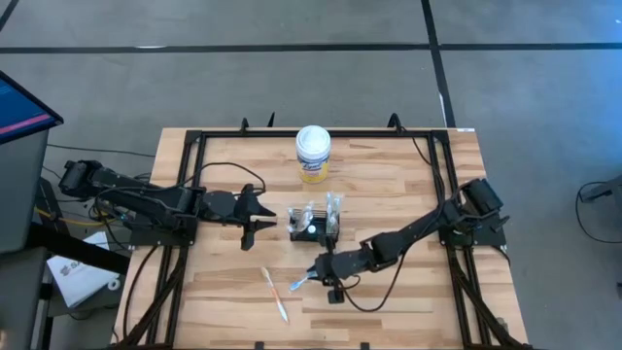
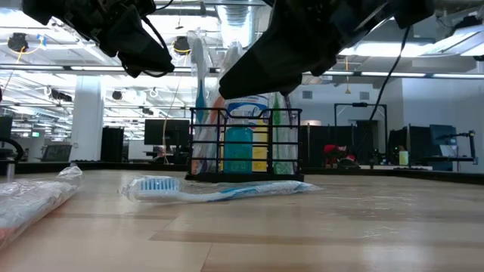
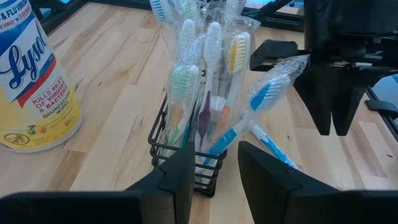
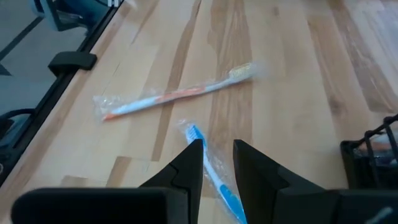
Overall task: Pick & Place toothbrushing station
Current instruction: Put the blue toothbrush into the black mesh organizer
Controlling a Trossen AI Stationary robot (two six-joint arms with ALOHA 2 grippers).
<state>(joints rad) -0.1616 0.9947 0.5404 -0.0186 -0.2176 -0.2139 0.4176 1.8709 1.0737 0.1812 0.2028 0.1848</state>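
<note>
Toothbrushes in clear wrappers stand packed in the small black wire-mesh holder [image 1: 316, 224], which sits near the middle of the light wooden table [image 1: 408, 185], a little toward its front. A white round canister with a yellow label [image 1: 313, 154] stands near the back edge. One blue toothbrush in a clear wrapper [image 4: 214, 177] lies flat on the table just in front of the holder, with its long side slanting toward the front edge. The right gripper [image 4: 216, 163] is the nearer one: it hangs right over this brush, fingers a little apart with the brush below them, not yet squeezing it. The right arm reaches low from the table's right edge. An orange and white wrapped toothbrush [image 1: 274, 294] lies near the front edge. The left gripper [image 3: 214, 171] waits just left of the holder, partly open and holding nothing, pointing at it.
</note>
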